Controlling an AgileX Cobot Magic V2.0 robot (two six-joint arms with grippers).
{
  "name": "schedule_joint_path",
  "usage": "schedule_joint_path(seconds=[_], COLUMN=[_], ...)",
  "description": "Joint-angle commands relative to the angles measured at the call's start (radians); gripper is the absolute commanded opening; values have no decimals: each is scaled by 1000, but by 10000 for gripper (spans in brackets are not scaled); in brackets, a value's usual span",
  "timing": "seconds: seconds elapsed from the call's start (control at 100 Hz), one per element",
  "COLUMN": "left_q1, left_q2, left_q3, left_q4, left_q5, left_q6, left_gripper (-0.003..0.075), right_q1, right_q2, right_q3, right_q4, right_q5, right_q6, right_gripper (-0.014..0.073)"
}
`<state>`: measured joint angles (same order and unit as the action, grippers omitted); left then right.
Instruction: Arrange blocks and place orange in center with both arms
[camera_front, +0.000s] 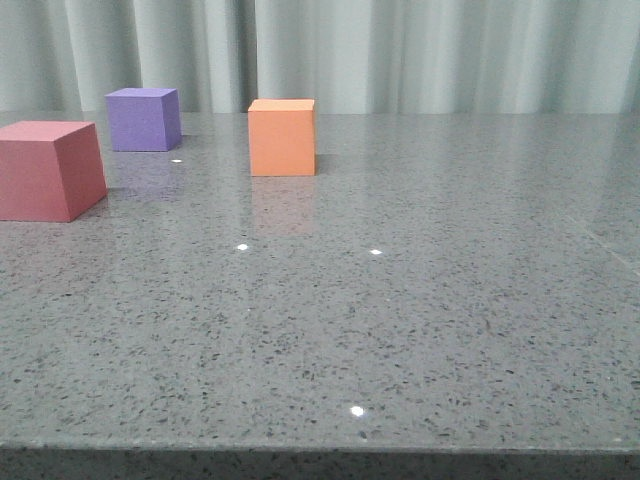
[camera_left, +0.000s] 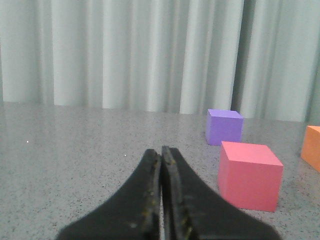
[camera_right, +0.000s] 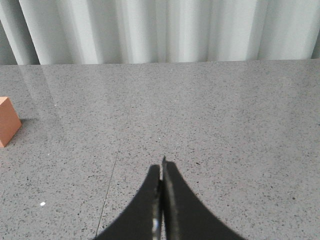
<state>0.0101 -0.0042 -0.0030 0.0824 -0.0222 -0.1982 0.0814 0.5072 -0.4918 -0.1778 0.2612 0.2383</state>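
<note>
No arranging has begun. Left gripper (camera_left: 161, 152) and right gripper (camera_right: 161, 167) are pressed closed, empty. Orange cube (camera_front: 282, 137) sits upper centre; purple cube (camera_front: 144, 119) and pinkish-red cube (camera_front: 48, 170) upper left. Next move likely requires opening and approaching.

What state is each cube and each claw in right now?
Pinkish-red cube: upright on the table, free, nearest on the left.
Purple cube: upright, free, behind the pinkish-red one.
Orange cube: upright, free, standing apart to the right of both.
Left claw: shut, empty.
Right claw: shut, empty.
</note>
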Motion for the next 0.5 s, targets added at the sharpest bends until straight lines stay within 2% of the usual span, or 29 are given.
schedule_joint_path(seconds=[0.0, 0.24, 0.49], left_q1=[-2, -2, -2], left_q2=[-16, 171, 470], left_q3=[-70, -374, -766], left_q4=[-40, -49, -40], left_q5=[3, 262, 696], left_q6=[0, 0, 0], left_gripper=[-20, -20, -20], right_q1=[-9, -9, -9], right_q2=[10, 10, 10], right_q3=[-26, -26, -26], right_q4=[-14, -14, -14], right_q5=[-71, -71, -71], right_q6=[-6, -6, -6], right_gripper=[-67, -67, -67])
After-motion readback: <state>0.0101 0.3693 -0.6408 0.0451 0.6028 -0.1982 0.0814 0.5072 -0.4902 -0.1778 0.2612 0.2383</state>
